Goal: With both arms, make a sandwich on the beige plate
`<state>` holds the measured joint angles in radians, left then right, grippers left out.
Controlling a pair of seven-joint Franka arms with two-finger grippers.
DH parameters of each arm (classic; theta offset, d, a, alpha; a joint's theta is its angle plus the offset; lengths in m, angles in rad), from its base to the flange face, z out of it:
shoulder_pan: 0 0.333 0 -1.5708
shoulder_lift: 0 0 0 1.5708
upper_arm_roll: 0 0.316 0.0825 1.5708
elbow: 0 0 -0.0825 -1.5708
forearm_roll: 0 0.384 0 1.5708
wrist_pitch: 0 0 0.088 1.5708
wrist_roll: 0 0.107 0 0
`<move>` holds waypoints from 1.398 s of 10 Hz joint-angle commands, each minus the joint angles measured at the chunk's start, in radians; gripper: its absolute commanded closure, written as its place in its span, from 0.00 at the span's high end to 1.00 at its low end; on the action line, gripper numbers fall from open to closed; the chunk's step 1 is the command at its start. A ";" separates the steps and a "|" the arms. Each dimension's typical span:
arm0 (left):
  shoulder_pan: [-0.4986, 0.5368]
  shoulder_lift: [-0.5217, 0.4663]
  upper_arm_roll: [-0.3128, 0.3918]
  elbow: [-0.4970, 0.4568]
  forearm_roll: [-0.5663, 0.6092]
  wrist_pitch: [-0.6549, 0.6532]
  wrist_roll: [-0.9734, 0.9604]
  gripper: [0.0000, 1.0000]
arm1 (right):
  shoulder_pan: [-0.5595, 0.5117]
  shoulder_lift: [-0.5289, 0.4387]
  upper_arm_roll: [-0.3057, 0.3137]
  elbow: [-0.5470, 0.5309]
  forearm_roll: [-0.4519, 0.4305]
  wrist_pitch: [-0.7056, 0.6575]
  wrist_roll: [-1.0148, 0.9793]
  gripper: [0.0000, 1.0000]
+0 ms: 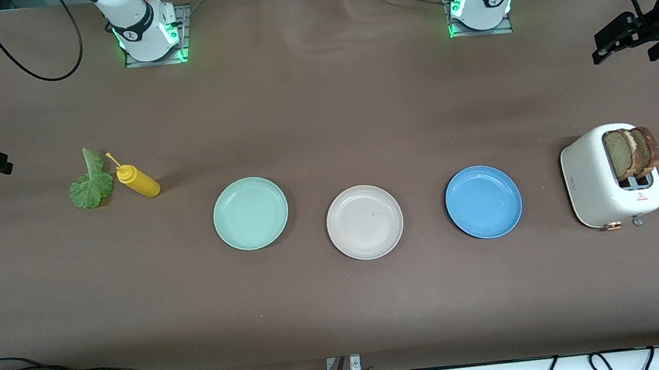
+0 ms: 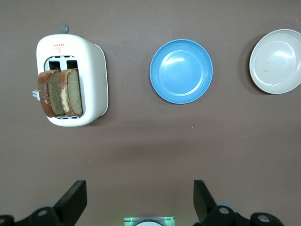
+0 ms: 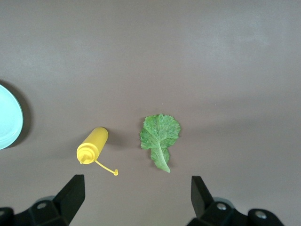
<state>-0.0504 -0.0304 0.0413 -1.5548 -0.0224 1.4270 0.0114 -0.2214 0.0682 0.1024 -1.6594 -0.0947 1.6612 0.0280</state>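
The left gripper [image 2: 136, 205] hung with fingers spread above the table near the toaster [image 1: 612, 184], where we saw two bread slices [image 1: 631, 152]. The right gripper [image 3: 134, 202], also spread, hung over the lettuce leaf [image 1: 88, 182]. The beige plate [image 1: 365, 222] lay between the mint-green plate [image 1: 251, 213] and the blue plate [image 1: 483, 201].

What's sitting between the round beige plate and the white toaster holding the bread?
Only the round blue plate, seen in the front view.

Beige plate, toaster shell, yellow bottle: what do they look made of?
Beige plate: glossy, faintly speckled, a bright glare spot; probably plastic or fibre composite, though ceramic is possible.
Toaster: smooth white satin shell with rounded corners; likely moulded plastic, maybe painted metal.
Yellow bottle: uniform opaque yellow, thin nozzle with tethered cap; looks like soft squeeze plastic.
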 commanded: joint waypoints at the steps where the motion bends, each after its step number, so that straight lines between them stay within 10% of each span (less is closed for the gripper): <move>1: 0.007 -0.013 0.000 -0.013 0.004 -0.002 0.018 1.00 | -0.006 -0.010 0.003 0.001 -0.002 -0.007 0.015 1.00; 14: 0.010 -0.013 0.003 -0.013 0.004 -0.002 0.018 1.00 | -0.007 -0.010 0.003 0.006 0.001 -0.029 0.035 1.00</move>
<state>-0.0498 -0.0304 0.0468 -1.5548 -0.0224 1.4270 0.0113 -0.2216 0.0679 0.1017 -1.6584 -0.0946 1.6447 0.0505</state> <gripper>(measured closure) 0.000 0.000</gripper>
